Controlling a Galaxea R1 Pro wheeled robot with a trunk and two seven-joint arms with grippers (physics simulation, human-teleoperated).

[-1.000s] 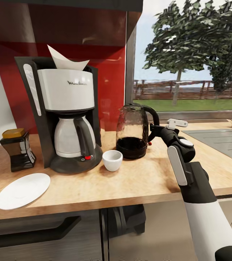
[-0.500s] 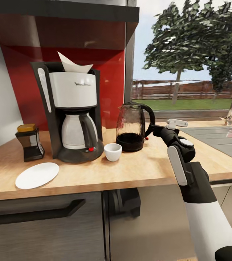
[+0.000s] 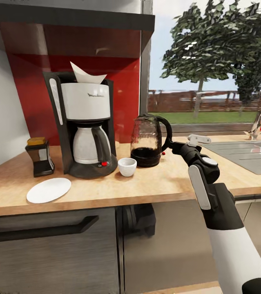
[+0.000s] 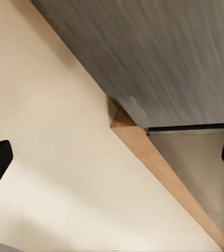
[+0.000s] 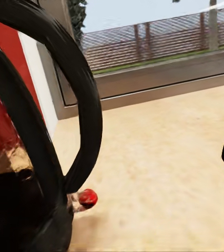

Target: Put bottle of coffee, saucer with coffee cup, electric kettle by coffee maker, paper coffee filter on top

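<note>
The electric kettle (image 3: 147, 141) stands just beyond the spread, empty right claw (image 3: 172, 145).

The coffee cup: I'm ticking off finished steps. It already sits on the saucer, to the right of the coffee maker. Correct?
Not quite. The coffee cup is right of the coffee maker, but it stands on the bare countertop, apart from the saucer, which lies empty at the maker's left front. The head view shows this.
</note>
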